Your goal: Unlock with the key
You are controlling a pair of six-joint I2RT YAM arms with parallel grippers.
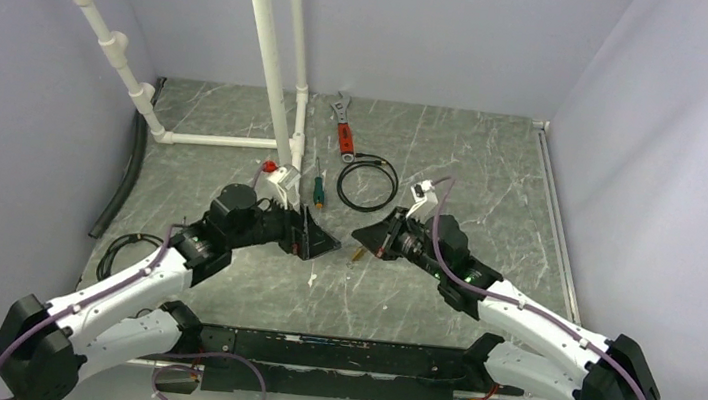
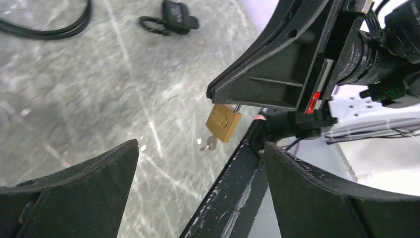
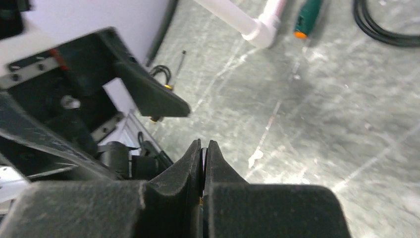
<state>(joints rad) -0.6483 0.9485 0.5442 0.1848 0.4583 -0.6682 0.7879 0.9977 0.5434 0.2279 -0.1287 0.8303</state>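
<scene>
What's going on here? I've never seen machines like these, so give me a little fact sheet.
right gripper: shut, holding a brass padlock by its shackle so it hangs
key: small, sticking out below the padlock
left gripper: open, empty, facing the padlock
farther back: screwdriver, wrench, cable

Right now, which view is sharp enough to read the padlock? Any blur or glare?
Left wrist view: brass padlock fairly sharp, tabletop behind it smeared, white blowout at the right edge. Right wrist view: soft overall, the left end effector close and out of focus, padlock hidden. Top external view: even light, sharp, padlock tiny.
</scene>
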